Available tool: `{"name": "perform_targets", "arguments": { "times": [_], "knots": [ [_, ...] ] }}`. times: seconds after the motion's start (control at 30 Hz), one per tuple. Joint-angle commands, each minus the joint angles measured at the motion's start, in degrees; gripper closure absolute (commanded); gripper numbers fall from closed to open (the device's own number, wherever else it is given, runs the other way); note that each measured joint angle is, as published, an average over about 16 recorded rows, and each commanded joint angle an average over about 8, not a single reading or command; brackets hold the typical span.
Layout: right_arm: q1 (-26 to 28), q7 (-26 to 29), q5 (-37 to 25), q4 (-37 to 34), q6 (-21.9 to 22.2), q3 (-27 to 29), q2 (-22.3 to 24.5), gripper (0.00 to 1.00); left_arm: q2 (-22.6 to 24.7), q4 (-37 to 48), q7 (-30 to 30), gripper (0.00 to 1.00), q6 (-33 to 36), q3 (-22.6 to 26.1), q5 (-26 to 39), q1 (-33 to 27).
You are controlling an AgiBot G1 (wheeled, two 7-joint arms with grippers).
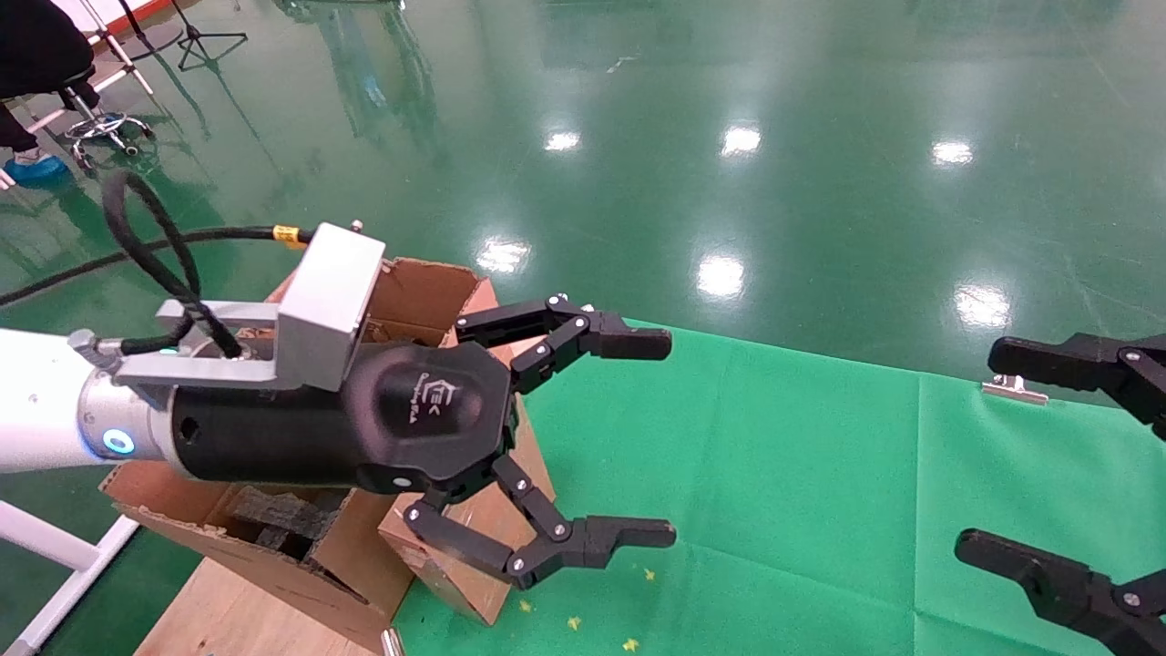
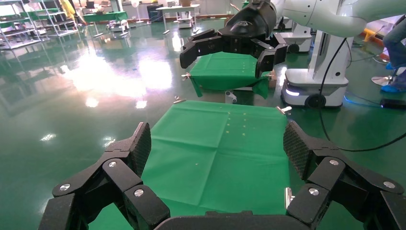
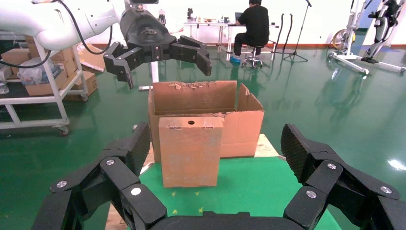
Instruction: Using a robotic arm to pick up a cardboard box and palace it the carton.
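Reddish-brown cardboard box (image 3: 191, 151) stands upright on the green cloth (image 1: 820, 474), directly in front of the carton (image 3: 201, 100) and touching it or very nearly. Left gripper (image 1: 629, 437) of the robotic arm (image 1: 36, 410) hangs above and in front of both, jaws spread wide, holding nothing; box sits below the lower finger, apart from it.

Materials: box face scuffed, flat, rectangular, one small round hole near its top edge. Carton is tan corrugated board with upright flaps, a ragged torn rim, and dark foam blocks (image 1: 278, 519) inside. Carton rests on a pale wooden board (image 1: 237, 601). Arm is white with a silver wrist, blue ring light, grey metal block (image 1: 328, 292) and black cable (image 1: 155, 246).

Right gripper (image 1: 1075, 474) is at the cloth's right edge, fingers apart, empty.

Views: head view hides most of the box behind the left gripper; right wrist view shows its full front face. Left wrist view shows cloth, floor and the far gripper.
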Motion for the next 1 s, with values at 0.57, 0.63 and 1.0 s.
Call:
{"name": "perform_targets", "arguments": {
  "times": [0.57,0.63,1.0],
  "knots": [
    [0.00,0.00,0.00,0.00,0.00,0.00,0.00,0.58,-0.19,-0.19,-0.07,0.00,0.05,0.11,0.38,-0.05],
    [0.00,0.00,0.00,0.00,0.00,0.00,0.00,0.83,-0.59,-0.57,-0.34,0.00,0.03,0.43,1.31,-0.35],
    [0.00,0.00,0.00,0.00,0.00,0.00,0.00,1.00,-3.89,-3.76,-6.96,0.00,0.25,5.60,15.42,-7.54]
  ]
}}
